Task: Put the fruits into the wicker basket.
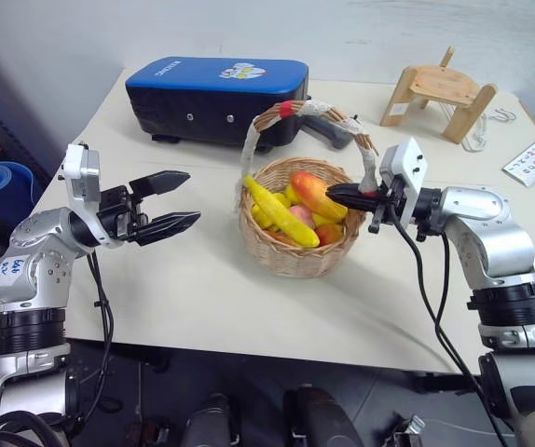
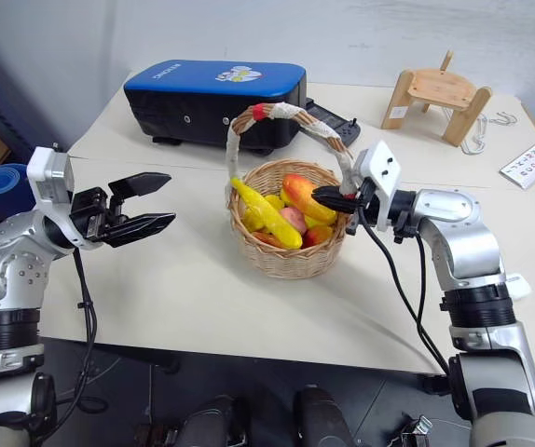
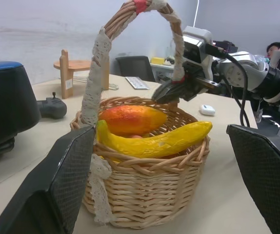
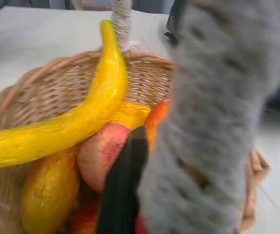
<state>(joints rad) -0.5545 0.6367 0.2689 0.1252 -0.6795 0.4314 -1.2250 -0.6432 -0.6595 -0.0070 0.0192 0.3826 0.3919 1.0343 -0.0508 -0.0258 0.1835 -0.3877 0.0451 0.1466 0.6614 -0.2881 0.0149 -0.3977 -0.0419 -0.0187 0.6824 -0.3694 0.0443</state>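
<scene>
Fruits in basket, basket upright mid-table.

Wicker basket (image 1: 297, 250): round, tan weave, standing upright on the pale table; tall arched handle wrapped in whitish lace, red band near the top of the arch. Banana (image 1: 277, 212): curved, yellow, lying on top of the pile, one end over the rim on the robot's left side. Mango (image 1: 316, 194): oblong, red-orange to yellow, resting on top beside the banana. Peach (image 4: 103, 153): round, pink, under the banana. Smaller yellow fruits (image 4: 47, 192) lie lower in the basket.
</scene>
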